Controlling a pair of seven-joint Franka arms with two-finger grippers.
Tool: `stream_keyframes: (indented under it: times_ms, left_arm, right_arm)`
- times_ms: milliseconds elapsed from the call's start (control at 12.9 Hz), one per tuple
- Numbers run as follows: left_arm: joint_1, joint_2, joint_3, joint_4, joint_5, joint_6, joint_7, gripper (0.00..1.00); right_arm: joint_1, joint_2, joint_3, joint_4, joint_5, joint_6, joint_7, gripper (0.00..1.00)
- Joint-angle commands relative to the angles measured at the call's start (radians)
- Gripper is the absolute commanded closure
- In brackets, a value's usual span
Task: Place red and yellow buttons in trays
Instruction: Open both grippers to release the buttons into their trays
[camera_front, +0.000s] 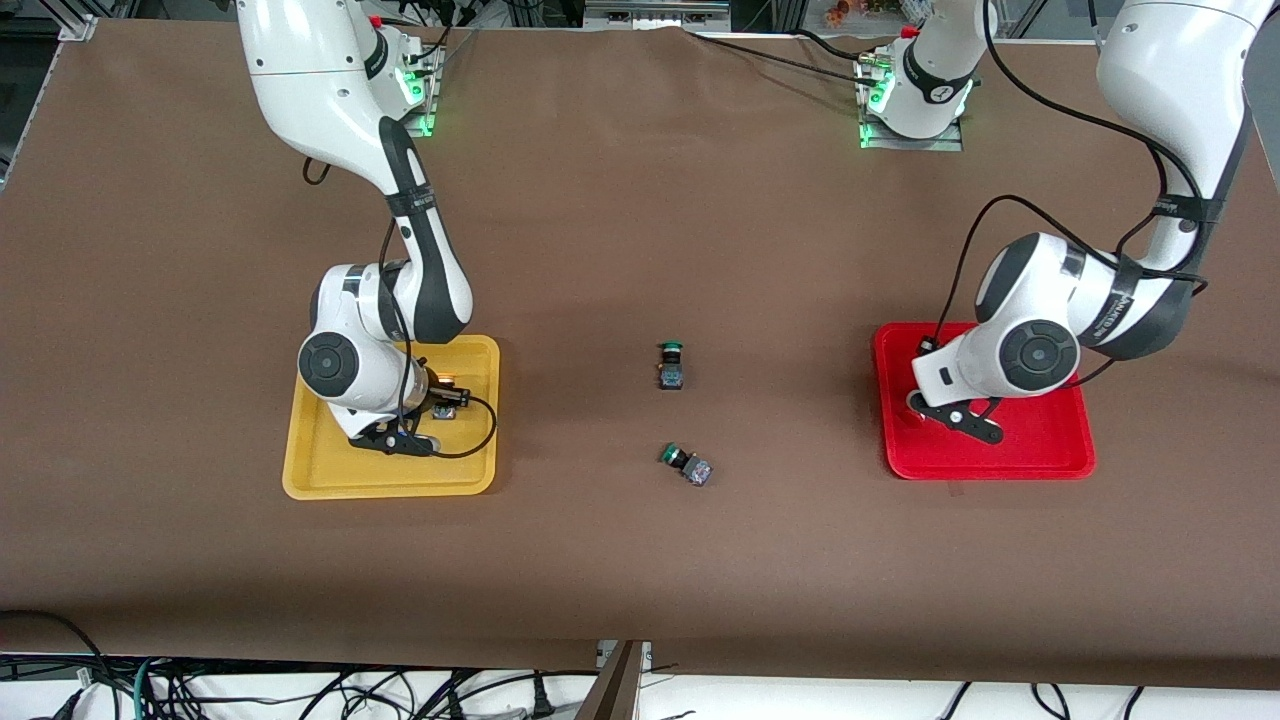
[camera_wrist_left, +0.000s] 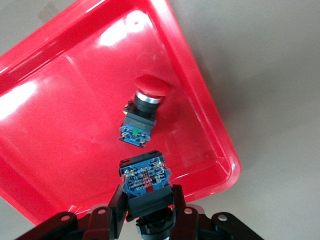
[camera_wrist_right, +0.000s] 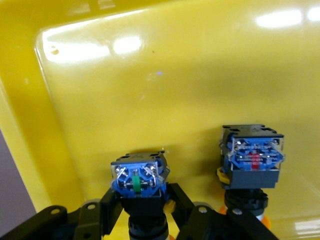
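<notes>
My left gripper (camera_wrist_left: 147, 200) is shut on a dark button (camera_wrist_left: 145, 177) with its blue contact end outward and its cap hidden, just over the red tray (camera_wrist_left: 50, 125), which also shows in the front view (camera_front: 1040, 450). A red-capped button (camera_wrist_left: 142, 112) lies in that tray. My right gripper (camera_wrist_right: 139, 210) is shut on a second dark button (camera_wrist_right: 137, 180), cap mostly hidden, low over the yellow tray (camera_wrist_right: 150, 90), which also shows in the front view (camera_front: 330, 470). An orange-capped button (camera_wrist_right: 252, 160) sits in that tray beside it and also shows in the front view (camera_front: 446, 392).
Two green-capped buttons lie on the brown table between the trays, one (camera_front: 671, 365) farther from the front camera than the other (camera_front: 686, 465). Cables hang from both wrists over the trays.
</notes>
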Motion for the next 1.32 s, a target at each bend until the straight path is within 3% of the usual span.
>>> stream_keyframes:
  times_ms: [0, 466, 622, 699, 855, 933, 1010, 1244]
  left_arm:
    - [0.015, 0.019, 0.001, 0.013, 0.035, -0.003, 0.053, 0.95]
    - [0.133, 0.111, 0.01, 0.067, 0.029, 0.141, 0.406, 0.89]
    - [0.156, 0.165, 0.01, 0.12, 0.024, 0.141, 0.502, 0.84]
    - [0.165, 0.194, 0.008, 0.149, 0.018, 0.141, 0.556, 0.83]
    - [0.167, 0.202, 0.008, 0.163, 0.018, 0.141, 0.575, 0.66]
    - [0.165, 0.202, 0.008, 0.165, 0.017, 0.141, 0.575, 0.19]
    - [0.168, 0.202, 0.008, 0.165, 0.017, 0.141, 0.58, 0.0]
    - [0.163, 0.193, 0.002, 0.164, 0.004, 0.127, 0.58, 0.0]
  right_arm:
    - [0.007, -0.041, 0.005, -0.049, -0.006, 0.021, -0.009, 0.61]
    - [0.006, -0.039, 0.005, -0.049, -0.003, 0.027, -0.009, 0.58]
    - [0.007, -0.041, 0.005, -0.041, 0.005, 0.025, 0.011, 0.02]
    - [0.007, -0.042, 0.005, -0.033, 0.005, 0.016, 0.014, 0.01]
    - [0.007, -0.071, 0.004, -0.021, 0.004, 0.013, 0.044, 0.01]
    - [0.007, -0.093, 0.002, -0.02, 0.002, 0.013, 0.04, 0.01]
    - [0.004, -0.119, -0.002, -0.018, 0.001, 0.013, 0.026, 0.01]
    - [0.006, -0.2, -0.021, -0.01, -0.01, -0.069, 0.034, 0.01]
